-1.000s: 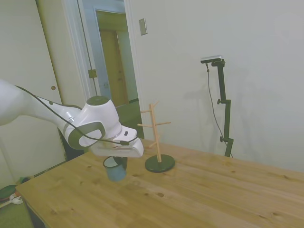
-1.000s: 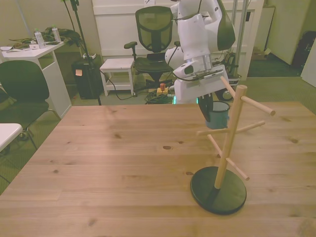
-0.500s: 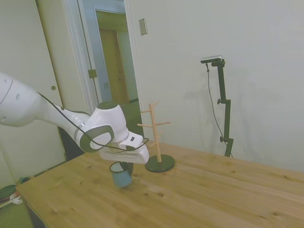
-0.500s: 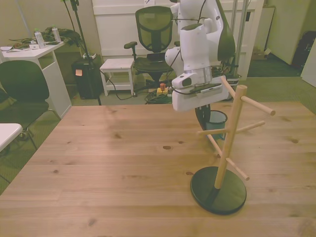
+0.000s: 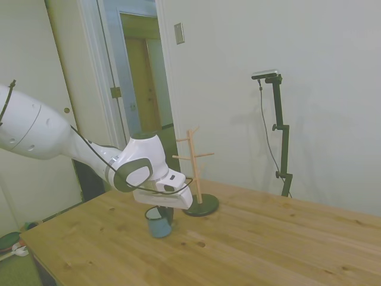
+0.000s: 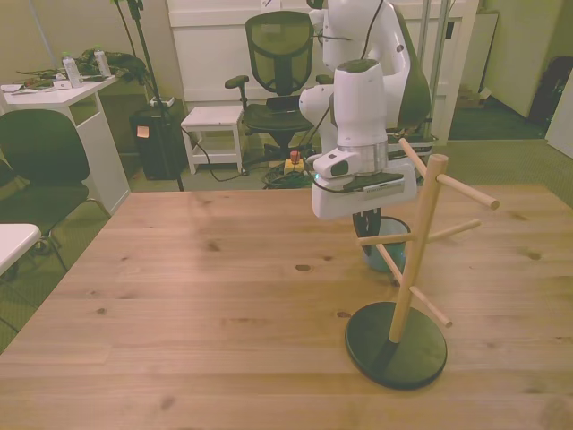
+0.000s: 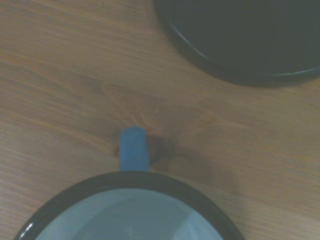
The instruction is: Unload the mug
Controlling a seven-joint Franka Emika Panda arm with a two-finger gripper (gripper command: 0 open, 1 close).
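Blue mug (image 5: 159,221) upright, low at table (image 5: 250,244), hand (image 5: 164,213) clamped on rim, fingers mostly hidden.

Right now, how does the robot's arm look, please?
The arm is glossy white with rounded segments and dark grey joint bands. A thin black cable runs along it to the boxy white wrist block. The gripper below is dark.

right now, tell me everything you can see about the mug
The mug is small, light blue and enamel-looking, with a dark rim, a pale inside and a short blue handle pointing toward the peg stand's dark round base. It stands upright, low at the wooden table, off the stand and apart from it. The gripper reaches down onto its rim; whether the mug rests on the wood cannot be told.
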